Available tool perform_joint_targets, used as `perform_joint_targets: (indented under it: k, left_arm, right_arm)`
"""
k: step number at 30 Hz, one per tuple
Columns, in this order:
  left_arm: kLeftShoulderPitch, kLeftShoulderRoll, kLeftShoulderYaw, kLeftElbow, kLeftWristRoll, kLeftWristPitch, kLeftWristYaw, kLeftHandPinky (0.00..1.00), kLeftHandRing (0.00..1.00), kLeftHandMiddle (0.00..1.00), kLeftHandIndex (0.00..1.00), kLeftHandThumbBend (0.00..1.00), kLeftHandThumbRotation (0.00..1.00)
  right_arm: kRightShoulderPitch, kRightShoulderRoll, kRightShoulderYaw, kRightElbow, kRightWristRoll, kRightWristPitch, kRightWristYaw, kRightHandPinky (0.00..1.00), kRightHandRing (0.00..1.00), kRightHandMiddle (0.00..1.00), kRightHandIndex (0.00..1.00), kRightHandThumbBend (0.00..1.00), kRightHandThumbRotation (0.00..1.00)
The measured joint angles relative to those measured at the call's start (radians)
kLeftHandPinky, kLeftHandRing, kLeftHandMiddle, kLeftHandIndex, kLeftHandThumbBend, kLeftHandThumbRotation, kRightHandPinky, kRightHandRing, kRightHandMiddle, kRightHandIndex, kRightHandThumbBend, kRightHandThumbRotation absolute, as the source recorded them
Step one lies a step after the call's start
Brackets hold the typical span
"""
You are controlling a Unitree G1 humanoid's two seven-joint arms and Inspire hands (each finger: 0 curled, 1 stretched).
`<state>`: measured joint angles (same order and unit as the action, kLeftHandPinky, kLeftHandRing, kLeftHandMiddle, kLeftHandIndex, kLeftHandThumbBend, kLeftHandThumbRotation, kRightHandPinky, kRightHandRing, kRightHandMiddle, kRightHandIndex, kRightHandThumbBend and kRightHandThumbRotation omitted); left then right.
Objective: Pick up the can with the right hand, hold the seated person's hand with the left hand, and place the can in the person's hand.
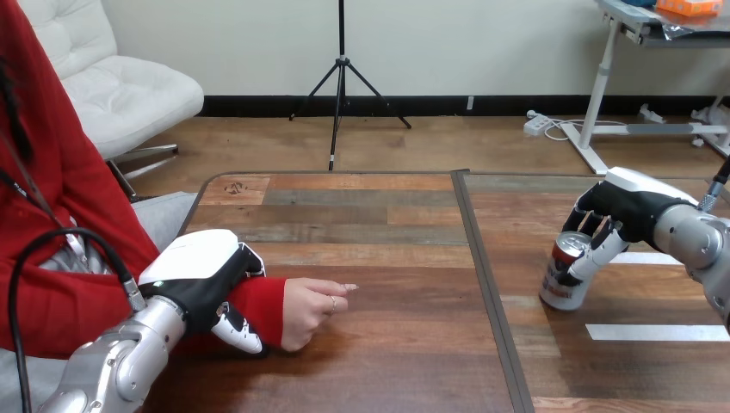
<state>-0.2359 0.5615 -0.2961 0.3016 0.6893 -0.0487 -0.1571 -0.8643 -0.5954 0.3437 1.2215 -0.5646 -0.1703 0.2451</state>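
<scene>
Head view is showing the right hand (624,215) wrapping its fingers (594,254) round the upper half of the can (564,280). The can is sitting at about 3 o'clock on the wooden surface (387,284) and leaning a little. Whether its base is touching the wood or just clearing it, I cannot tell.

At about 8 o'clock the left hand (202,271) is lying over the person's wrist (258,305), which is in a red sleeve. Its fingers (239,334) are curling under and round the wrist, so it is gripping the wrist rather than the hand itself. The person's hand (312,308) is resting on the surface just to the 3 o'clock side of that grip, loosely fisted and well apart from the can.

Judging by this, only the left hand's grasp is looking made. What is remaining is gripping and lifting the can, carrying it across toward 9 o'clock, getting the fisted hand opening to receive it, and letting go.
</scene>
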Motion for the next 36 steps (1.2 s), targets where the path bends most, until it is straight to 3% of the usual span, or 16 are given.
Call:
perform_joint_targets:
  k: [6, 12, 36]
  left_arm:
    - [0.000, 0.001, 0.000, 0.000, 0.000, 0.000, 0.000, 0.29, 0.35, 0.41, 0.41, 0.78, 0.00]
    - [0.000, 0.002, 0.000, 0.000, 0.000, 0.000, 0.000, 0.29, 0.35, 0.41, 0.41, 0.78, 0.00]
    - [0.000, 0.007, 0.000, 0.000, -0.009, 0.000, 0.000, 0.30, 0.35, 0.41, 0.42, 0.77, 0.00]
  right_arm:
    - [0.000, 0.000, 0.000, 0.000, 0.000, -0.012, -0.010, 0.44, 0.49, 0.53, 0.49, 0.77, 0.00]
    - [0.000, 0.000, 0.003, 0.002, -0.002, -0.023, -0.018, 0.39, 0.44, 0.49, 0.48, 0.77, 0.00]
    - [0.000, 0.000, 0.004, 0.004, -0.007, -0.034, -0.029, 0.39, 0.44, 0.48, 0.48, 0.81, 0.00]
